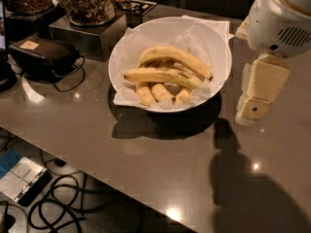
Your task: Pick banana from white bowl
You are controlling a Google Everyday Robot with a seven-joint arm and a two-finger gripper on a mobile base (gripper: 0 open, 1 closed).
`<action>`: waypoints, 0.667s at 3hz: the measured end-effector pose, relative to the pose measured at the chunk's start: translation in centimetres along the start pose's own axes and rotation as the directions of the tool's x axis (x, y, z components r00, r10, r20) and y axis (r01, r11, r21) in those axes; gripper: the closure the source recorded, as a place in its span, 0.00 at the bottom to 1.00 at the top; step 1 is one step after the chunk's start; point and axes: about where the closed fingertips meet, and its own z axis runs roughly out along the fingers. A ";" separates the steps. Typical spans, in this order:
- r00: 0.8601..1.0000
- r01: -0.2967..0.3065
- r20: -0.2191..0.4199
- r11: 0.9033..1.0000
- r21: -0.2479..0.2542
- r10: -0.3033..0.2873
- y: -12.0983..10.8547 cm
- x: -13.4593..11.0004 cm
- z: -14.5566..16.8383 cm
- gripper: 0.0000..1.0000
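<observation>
The white bowl [216,42], lined with crinkled white paper, stands on the dark table in the middle of the camera view. In it the long, nearly straight pale-yellow banana [160,75] lies across the middle. A more arched banana [177,56] lies behind it and short stubby bananas [146,94] lie in front. My gripper [253,108], cream-coloured, hangs to the right of the bowl, just outside its rim and well above the table top. It holds nothing that I can see.
My arm's white body [284,18] fills the top right. A black device with a cable [46,57] sits left of the bowl. Jars of snacks on a metal box [87,4] stand behind. Cables [63,208] lie on the floor below the table's front edge.
</observation>
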 end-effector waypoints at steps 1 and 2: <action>0.999 0.045 -0.014 0.999 0.014 -0.045 0.6 -3.1 -0.4 0.00; 0.999 0.049 0.000 0.998 0.039 -0.049 0.5 -3.6 -1.1 0.00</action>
